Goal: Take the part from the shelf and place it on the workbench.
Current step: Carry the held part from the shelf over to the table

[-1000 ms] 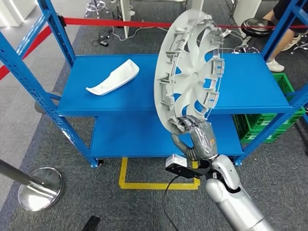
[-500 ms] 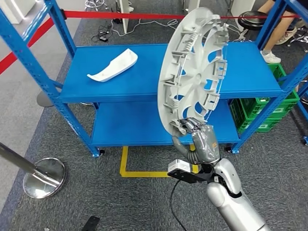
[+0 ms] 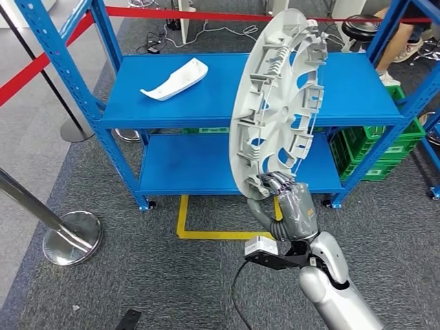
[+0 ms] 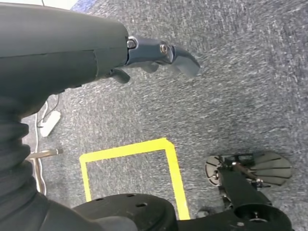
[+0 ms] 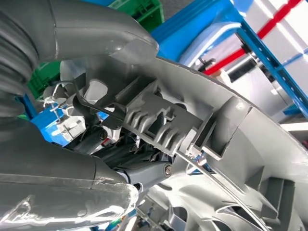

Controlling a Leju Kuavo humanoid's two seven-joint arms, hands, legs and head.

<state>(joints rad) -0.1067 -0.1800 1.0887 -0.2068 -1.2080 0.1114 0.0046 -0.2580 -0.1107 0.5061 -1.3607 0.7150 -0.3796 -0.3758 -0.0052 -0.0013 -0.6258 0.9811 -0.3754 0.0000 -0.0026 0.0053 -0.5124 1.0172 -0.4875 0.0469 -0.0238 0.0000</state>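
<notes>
The part is a large grey wheel cover (image 3: 278,103), held upright on edge in front of the blue shelf (image 3: 218,103), its ribbed inner side facing me. My right hand (image 3: 291,203) grips its lower rim from below, fingers curled over the edge. The right wrist view shows the cover's ribs and clips (image 5: 225,125) close up, with the thumb (image 5: 91,33) laid over the rim. My left hand (image 4: 109,48) hangs above the grey carpet, fingers stretched out and holding nothing.
A white curved part (image 3: 175,79) lies on the top shelf board. Green crates (image 3: 383,155) stand behind the shelf at the right. A metal post with a round base (image 3: 71,237) stands at the left. Yellow tape (image 3: 218,234) marks the floor. A person's legs (image 3: 402,38) are at the far right.
The whole picture has shifted: the shelf now sits farther off and more floor shows before it, so the camera moved back. The wheel cover stays in my right hand, upright.
</notes>
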